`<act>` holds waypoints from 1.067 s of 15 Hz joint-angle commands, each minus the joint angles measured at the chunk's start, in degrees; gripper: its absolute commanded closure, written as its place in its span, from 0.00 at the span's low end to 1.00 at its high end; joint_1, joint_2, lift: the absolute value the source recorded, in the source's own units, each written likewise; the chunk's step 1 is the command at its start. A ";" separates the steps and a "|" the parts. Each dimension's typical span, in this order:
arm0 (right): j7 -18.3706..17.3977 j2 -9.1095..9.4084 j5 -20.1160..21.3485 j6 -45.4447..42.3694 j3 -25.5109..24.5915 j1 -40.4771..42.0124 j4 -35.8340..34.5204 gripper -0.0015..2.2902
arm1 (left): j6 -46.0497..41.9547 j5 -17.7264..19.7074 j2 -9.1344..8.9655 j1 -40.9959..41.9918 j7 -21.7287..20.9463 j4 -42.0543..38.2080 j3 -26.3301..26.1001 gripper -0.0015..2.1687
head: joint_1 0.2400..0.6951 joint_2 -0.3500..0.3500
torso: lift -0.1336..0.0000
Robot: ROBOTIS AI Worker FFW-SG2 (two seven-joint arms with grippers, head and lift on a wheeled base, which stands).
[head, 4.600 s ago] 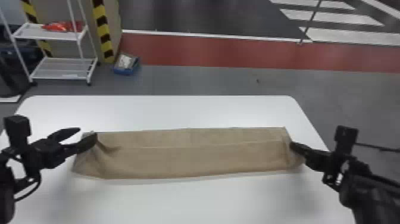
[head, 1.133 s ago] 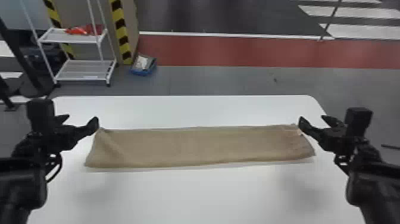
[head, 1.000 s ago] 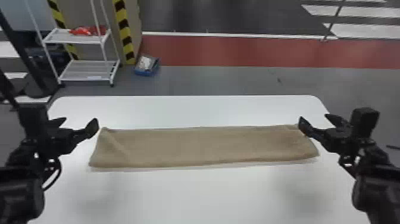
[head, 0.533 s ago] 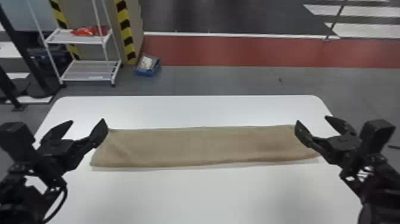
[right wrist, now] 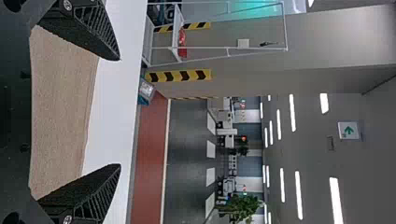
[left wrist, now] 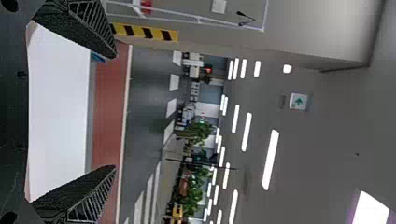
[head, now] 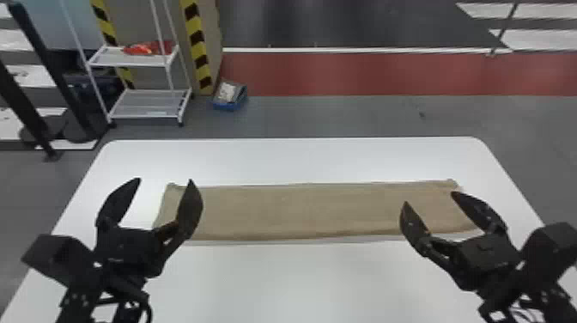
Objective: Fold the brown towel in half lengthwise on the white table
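1. Shows left gripper (head: 165, 179) at left end of brown towel (head: 317, 210), with fingers spread widely apart; in head view, overlaps this end with one finger.
2. Shows right gripper (head: 428, 198) at right end of towel, likewise with fingers well apart; in head view, crosses towel with both fingertips.
3. Depicts towel as a long, narrow, flat strip, running left to right on white table (head: 309, 283); includes a slightly darker band along near edge.
4. Presents bare tabletop around towel, with rounded corners beyond both ends.
5. Locates blue box (head: 230, 106) on floor beyond left part of towel, holding pale contents.
6. Places white rack (head: 146, 112) beyond left end of towel, bearing a red item (head: 148, 48) on upper shelf.
7. Includes red floor strip (head: 386, 73) farther beyond towel, bordered in white.
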 commanded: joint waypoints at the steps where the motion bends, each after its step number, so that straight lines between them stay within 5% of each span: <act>1: -1.29 0.06 -0.34 -4.89 3.04 4.05 -1.28 0.03 | -5.95 -4.51 -0.01 2.96 1.97 0.81 -3.34 0.02 | 1.00 0.53 | 0.58; 7: -7.00 0.06 -2.80 -6.30 4.62 8.97 -4.09 0.03 | -2.96 -13.21 -0.01 5.16 9.52 0.81 -5.63 0.02 | 1.00 0.52 | 0.58; 16: -9.73 0.06 -2.80 -8.59 5.41 10.64 -5.06 0.03 | 2.84 -13.03 -0.09 5.95 12.78 -1.21 -6.07 0.02 | 1.00 0.52 | 0.58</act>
